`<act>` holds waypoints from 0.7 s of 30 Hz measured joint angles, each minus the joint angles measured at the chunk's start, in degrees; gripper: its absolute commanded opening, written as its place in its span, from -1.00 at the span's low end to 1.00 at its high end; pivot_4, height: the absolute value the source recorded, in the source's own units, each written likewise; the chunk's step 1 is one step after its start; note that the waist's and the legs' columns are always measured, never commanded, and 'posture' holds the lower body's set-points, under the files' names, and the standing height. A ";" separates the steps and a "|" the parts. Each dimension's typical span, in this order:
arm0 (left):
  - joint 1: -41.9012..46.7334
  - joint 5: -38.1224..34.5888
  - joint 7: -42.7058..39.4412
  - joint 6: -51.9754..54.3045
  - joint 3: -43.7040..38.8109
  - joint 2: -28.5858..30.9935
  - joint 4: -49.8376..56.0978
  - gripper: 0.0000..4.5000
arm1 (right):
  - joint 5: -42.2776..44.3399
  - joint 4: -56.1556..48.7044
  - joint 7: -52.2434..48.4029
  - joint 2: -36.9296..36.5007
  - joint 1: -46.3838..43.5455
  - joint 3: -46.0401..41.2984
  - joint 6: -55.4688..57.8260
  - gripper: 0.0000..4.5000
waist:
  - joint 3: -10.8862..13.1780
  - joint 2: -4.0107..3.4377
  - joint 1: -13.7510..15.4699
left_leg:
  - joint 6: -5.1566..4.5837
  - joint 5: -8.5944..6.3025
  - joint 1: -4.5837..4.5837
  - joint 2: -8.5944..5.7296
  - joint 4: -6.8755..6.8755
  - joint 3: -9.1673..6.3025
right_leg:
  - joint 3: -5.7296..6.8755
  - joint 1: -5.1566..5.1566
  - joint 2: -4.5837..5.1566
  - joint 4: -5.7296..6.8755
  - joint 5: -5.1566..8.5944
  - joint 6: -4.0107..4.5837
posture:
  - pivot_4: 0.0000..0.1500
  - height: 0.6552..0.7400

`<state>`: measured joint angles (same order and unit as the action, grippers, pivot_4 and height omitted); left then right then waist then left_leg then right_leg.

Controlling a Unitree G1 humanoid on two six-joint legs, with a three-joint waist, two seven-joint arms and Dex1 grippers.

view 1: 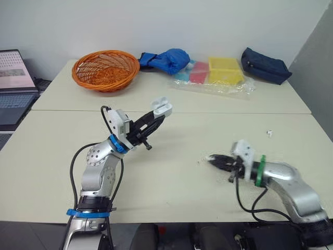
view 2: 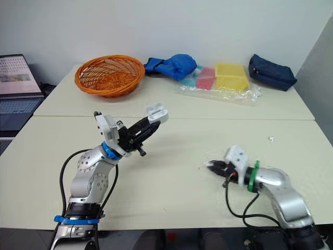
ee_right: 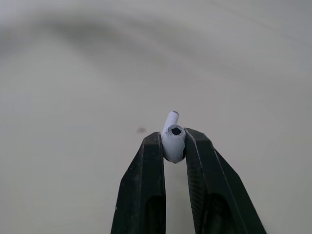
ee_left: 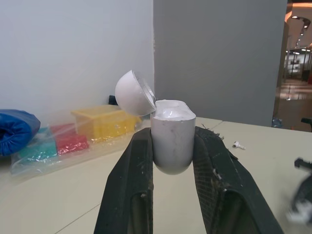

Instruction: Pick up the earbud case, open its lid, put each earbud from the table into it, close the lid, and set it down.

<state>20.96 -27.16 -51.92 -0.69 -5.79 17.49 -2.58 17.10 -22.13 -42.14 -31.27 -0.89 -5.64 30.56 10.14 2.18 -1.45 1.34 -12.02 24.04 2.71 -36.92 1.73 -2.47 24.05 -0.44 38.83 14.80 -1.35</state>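
Note:
My left gripper [view 1: 156, 117] is raised over the middle of the table and shut on the white earbud case [view 1: 162, 108]. The case [ee_left: 170, 134] has its lid [ee_left: 134, 92] flipped open. Low at the near right, my right gripper [view 1: 210, 160] is shut on a white earbud [ee_right: 172, 136], held between its fingertips just above the tabletop. A second white earbud [view 1: 269, 133] lies on the table at the right, also seen past the case as a small white earbud [ee_left: 238, 145].
An orange wicker basket [view 1: 105, 69] stands at the back left. A blue bag [view 1: 166, 60], a clear bag with coloured boxes [view 1: 216, 75] and a navy pouch [view 1: 265, 65] line the back edge. A laptop [view 1: 14, 86] sits off the table's left.

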 measured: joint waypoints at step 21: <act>1.62 -0.01 -1.11 -0.01 1.08 -0.25 -1.91 -0.66 | 1.07 -11.31 35.58 28.15 13.56 -10.00 10.52 -0.30 | -0.03 -0.04 -0.32 | 0.00 0.00 -0.05 0.04 0.07 -0.01 | -0.07 0.00 0.00 -0.05 0.00 0.02 | 1.00 1.00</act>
<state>22.58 -27.16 -53.03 -0.70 -4.70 17.24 -4.49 18.17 -33.44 -6.56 -3.12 12.67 -15.64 41.08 10.11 2.14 -1.77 1.35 -12.02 23.99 2.75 -36.85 1.72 -2.54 24.05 -0.43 38.78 14.80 -1.33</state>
